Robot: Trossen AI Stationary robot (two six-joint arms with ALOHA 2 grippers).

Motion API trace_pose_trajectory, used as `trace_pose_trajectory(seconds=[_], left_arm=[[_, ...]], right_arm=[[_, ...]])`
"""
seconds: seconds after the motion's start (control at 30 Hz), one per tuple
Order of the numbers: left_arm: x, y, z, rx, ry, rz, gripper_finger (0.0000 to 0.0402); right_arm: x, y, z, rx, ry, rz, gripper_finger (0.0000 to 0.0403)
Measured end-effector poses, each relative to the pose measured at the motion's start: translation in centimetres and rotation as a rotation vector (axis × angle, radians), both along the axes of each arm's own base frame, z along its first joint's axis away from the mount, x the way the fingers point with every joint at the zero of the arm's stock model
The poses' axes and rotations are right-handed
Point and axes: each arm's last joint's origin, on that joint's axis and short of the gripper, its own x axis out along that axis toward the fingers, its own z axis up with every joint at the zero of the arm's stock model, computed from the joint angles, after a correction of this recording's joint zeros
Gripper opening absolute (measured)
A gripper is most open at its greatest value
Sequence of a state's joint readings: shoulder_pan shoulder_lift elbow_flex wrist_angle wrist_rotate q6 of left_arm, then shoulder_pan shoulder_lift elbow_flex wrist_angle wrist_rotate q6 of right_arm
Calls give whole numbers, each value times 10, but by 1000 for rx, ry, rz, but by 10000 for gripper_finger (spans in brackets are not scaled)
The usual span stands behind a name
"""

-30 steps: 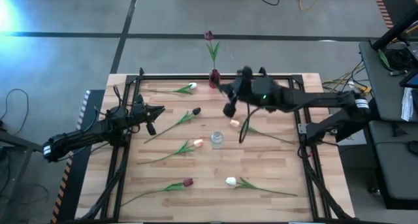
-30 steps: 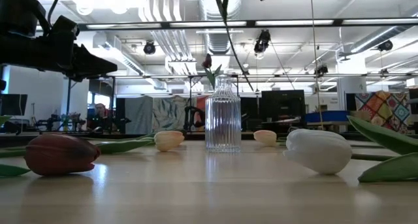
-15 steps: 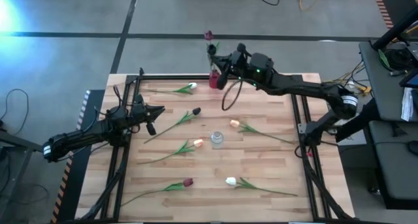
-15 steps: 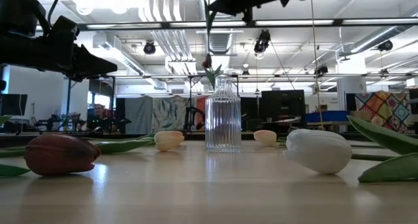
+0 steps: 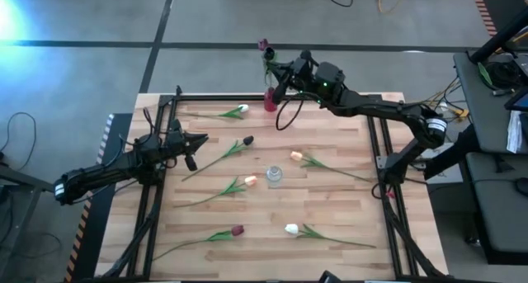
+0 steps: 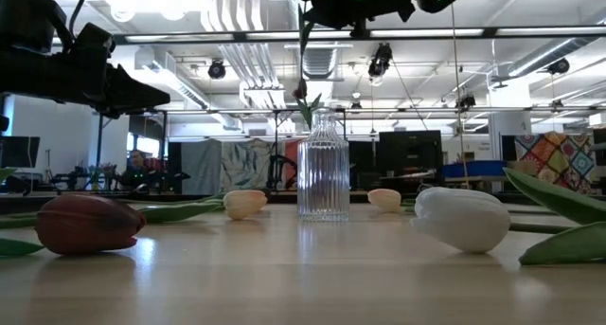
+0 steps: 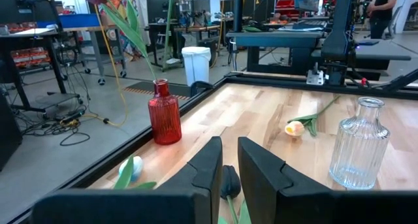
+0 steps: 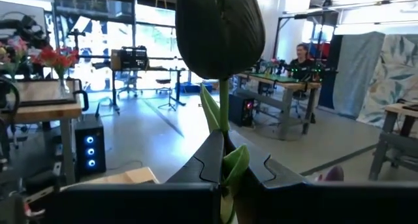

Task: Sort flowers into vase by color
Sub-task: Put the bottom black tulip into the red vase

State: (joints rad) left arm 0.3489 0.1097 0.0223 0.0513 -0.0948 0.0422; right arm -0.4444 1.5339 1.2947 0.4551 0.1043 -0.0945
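Right gripper (image 5: 279, 75) clamps the green stem of a black artificial tulip (image 8: 220, 29), just above the red ribbed glass vase (image 5: 270, 101). Left gripper (image 5: 200, 139), fingers slightly parted, waits apart.

- I cannot read any text, label, brand, number or sign in my views.
- Far behind my left pincer some boards hang in the room, but their writing is too small for me to read.

A white bin (image 7: 196, 63) stands on the floor beyond the wooden table (image 5: 330, 213), near desks.
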Motion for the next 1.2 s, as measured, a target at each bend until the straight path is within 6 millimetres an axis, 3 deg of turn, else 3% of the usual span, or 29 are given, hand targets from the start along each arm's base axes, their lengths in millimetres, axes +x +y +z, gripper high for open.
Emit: trace_pose_trajectory(seconds=[0.33, 0.83, 1.2], left_arm=[[0, 0, 0, 0, 0, 0, 36], [0, 0, 0, 0, 0, 0, 36], [0, 0, 0, 0, 0, 0, 36]], right_arm=[[-2, -6, -2, 7, -43, -13, 9], [-17, -20, -33, 58, -142, -56, 9], [-25, -21, -43, 89, -226, -55, 9]])
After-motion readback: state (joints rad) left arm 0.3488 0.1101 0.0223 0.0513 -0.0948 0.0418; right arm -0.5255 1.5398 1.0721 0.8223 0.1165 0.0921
